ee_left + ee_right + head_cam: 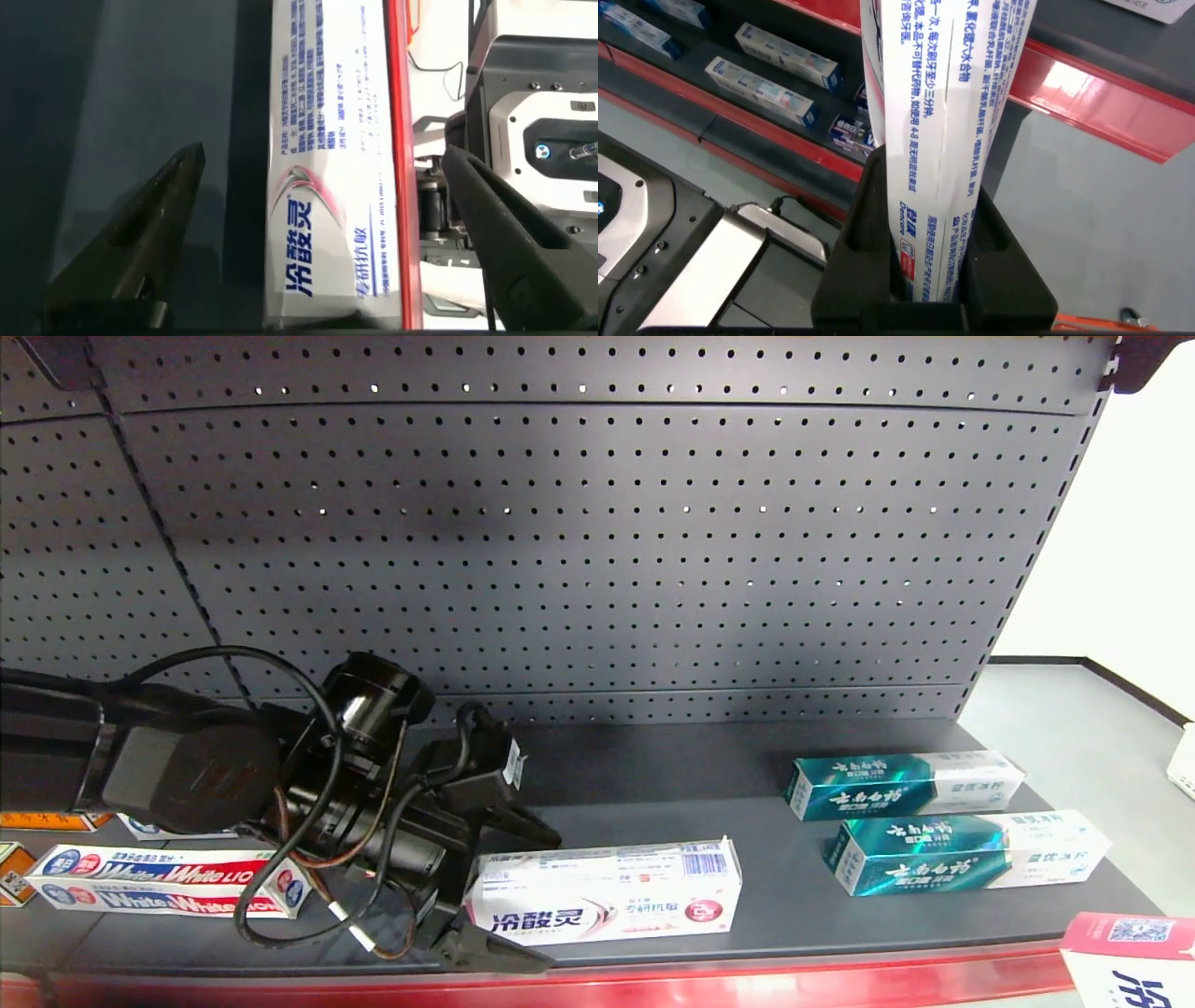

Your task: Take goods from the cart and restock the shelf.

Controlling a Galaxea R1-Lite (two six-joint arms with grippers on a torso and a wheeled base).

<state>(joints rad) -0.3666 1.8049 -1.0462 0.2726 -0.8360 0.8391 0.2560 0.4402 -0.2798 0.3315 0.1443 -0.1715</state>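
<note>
While the left gripper [553, 902] is hanging wide open around the white toothpaste box [607, 893] lying just behind the shelf's red lip [840, 975], the right gripper [929, 215] is clamping a second box [948, 93] just outside that lip.

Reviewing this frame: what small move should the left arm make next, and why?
Probably draw the left gripper straight back off the shelf. Its jaws stand open on either side of the white toothpaste box, which lies flat near the shelf's red front edge, so the placement looks done. The right gripper is shut on a second white box.
</note>
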